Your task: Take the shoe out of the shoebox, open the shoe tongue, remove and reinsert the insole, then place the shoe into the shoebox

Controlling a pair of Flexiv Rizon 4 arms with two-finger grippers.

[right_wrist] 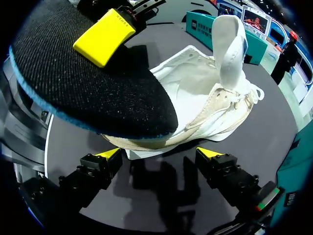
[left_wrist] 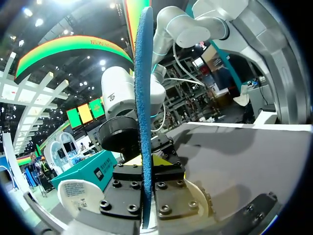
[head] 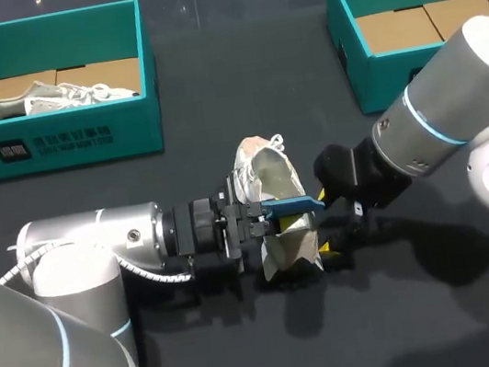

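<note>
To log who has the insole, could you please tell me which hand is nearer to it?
Left. The left hand is clamped on the insole, holding it above the shoe; the right hand sits open just short of it, not touching.

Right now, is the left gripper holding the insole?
Yes: in the left wrist view the insole stands edge-on, clamped from both sides between the yellow-tipped fingers of the left gripper.
</note>
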